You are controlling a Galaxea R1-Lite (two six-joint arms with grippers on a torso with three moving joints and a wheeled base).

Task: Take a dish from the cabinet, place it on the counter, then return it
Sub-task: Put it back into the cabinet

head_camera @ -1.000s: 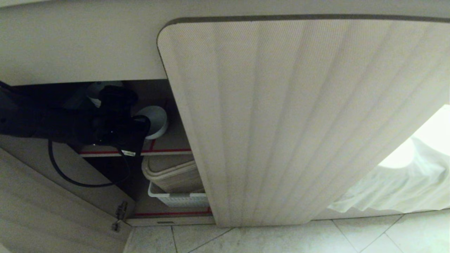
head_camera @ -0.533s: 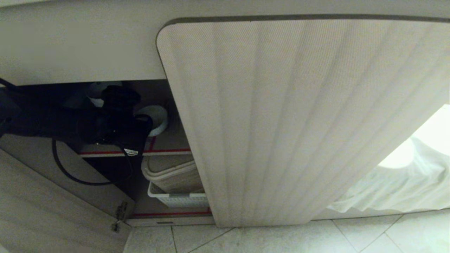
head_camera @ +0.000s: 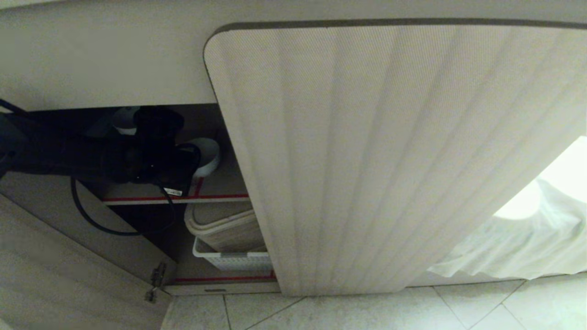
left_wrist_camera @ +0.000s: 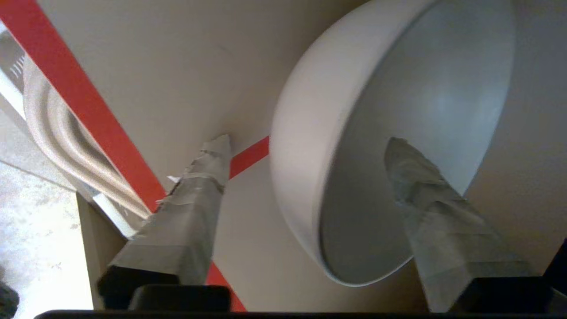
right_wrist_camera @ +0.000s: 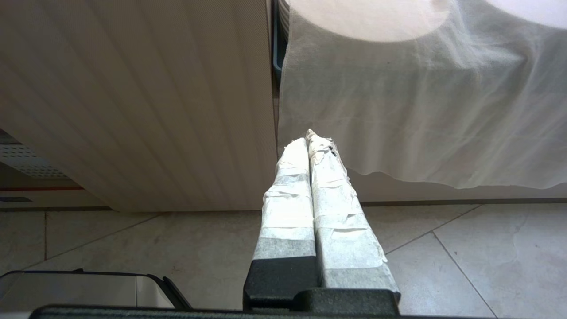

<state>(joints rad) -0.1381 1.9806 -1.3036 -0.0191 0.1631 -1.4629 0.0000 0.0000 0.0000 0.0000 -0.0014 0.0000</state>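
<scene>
Step in hand: judging by how things lie, the dish is back on its shelf and is being let go, so the return leg of the task looks close to done.

Left gripper (left_wrist_camera: 305, 141): reaches into the open cabinet (head_camera: 215, 288) at the left of the head view. Its two taped fingers (left_wrist_camera: 195, 208) stand well apart, released, with one outside the dish wall and the other over the hollow of the dish. They straddle the rim without pinching it, as fits a hold on the rim that has been given up.

Dish (left_wrist_camera: 354, 146): a plain white bowl, seen in the head view at centre left just beside the dark wrist, on the upper shelf (head_camera: 220, 185). In the wrist view it fills the upper right of the frame. It appears to rest on the shelf board, a little way in from the red tape (head_camera: 215, 197) on the front edge, so it is unlikely to slip off.

Right gripper (right_wrist_camera: 309, 137): parked low near the tiled floor (right_wrist_camera: 465, 248), fingers pressed together and empty, pointing at the closed fluted door (head_camera: 390, 160) and a pale cloth (right_wrist_camera: 421, 110) hanging beside it. It has no part in this reach.

Lower shelf: a white basket (head_camera: 229, 260) with beige trays (head_camera: 224, 227) sits under the dish shelf, clear of the arm.

Next move, as a judgement: the arm needs to draw straight out so the inner finger does not catch the rim.
</scene>
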